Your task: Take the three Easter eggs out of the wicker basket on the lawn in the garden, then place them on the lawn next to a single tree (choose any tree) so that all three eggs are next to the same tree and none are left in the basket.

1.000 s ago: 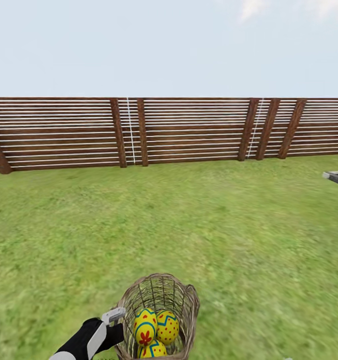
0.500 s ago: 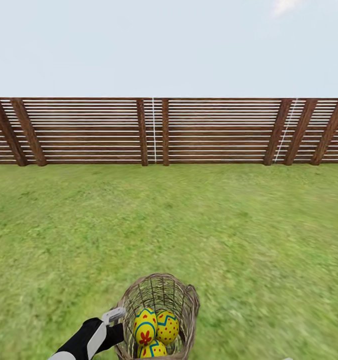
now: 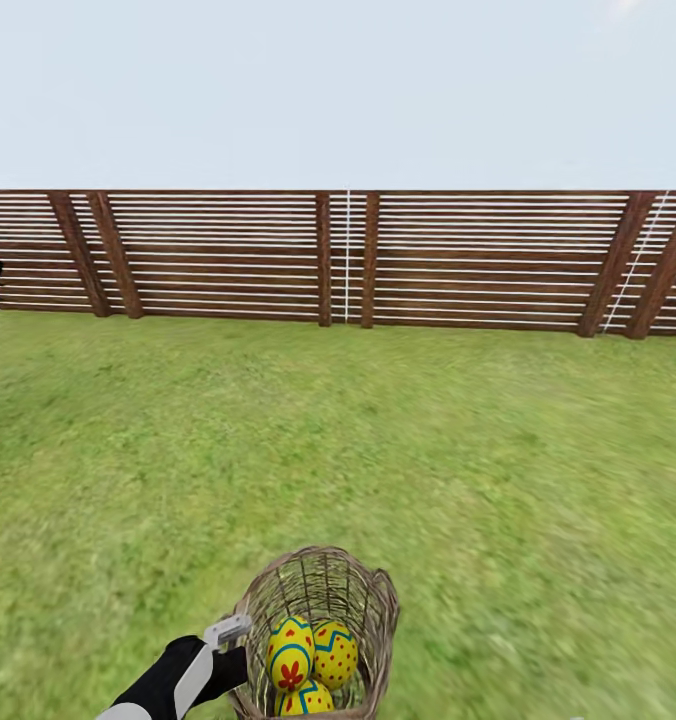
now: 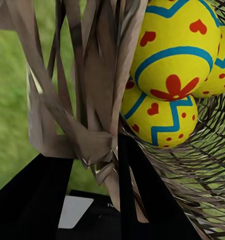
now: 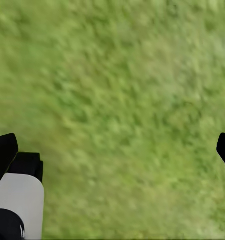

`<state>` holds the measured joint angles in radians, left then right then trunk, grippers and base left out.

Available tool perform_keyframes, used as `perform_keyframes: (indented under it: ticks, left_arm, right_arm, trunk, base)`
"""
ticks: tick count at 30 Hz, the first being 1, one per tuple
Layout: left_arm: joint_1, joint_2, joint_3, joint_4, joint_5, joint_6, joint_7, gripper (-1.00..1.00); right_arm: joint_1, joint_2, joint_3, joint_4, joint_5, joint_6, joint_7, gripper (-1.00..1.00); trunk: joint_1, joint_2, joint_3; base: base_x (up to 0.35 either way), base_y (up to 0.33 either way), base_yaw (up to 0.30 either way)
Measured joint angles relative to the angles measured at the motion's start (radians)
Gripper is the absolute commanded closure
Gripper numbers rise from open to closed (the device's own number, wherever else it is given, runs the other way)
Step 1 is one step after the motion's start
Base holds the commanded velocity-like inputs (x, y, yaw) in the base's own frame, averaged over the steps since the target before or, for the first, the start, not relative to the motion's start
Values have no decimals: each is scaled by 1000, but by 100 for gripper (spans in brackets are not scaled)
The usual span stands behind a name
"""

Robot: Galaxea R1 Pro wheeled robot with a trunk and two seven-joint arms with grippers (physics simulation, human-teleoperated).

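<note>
Wicker basket (image 3: 318,630) was pinched at its rim by the left gripper (image 4: 100,165), right gripper (image 5: 112,150) spread wide; three Easter eggs (image 3: 308,660) sat inside, no tree reached.

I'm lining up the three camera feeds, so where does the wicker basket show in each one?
Head view: wicker basket at the bottom centre, eggs inside, the left end effector at its rim.
Left wrist view: its woven wall runs across the middle, close up, pinched between the dark fingers.
Right wrist view: grass under the right end effector.
Shared landmark: the lawn.
</note>
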<state>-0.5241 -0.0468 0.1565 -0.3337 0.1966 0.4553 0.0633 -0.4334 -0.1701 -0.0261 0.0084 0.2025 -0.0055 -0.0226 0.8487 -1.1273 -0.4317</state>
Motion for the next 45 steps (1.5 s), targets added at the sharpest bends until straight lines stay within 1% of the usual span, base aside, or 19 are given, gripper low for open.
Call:
perform_keyframes:
  ticks: [12,45]
  left_arm:
    - [0,0,0,0,1,0,0,100]
    - [0,0,0,0,1,0,0,100]
  right_arm:
    - [0,0,1,1,4,-1,9,-100]
    - [1,0,1,1,5,-1,6,-100]
  trunk:
    - [0,0,-14]
    - [0,0,-53]
  base:
    - [0,0,228]
    - [0,0,224]
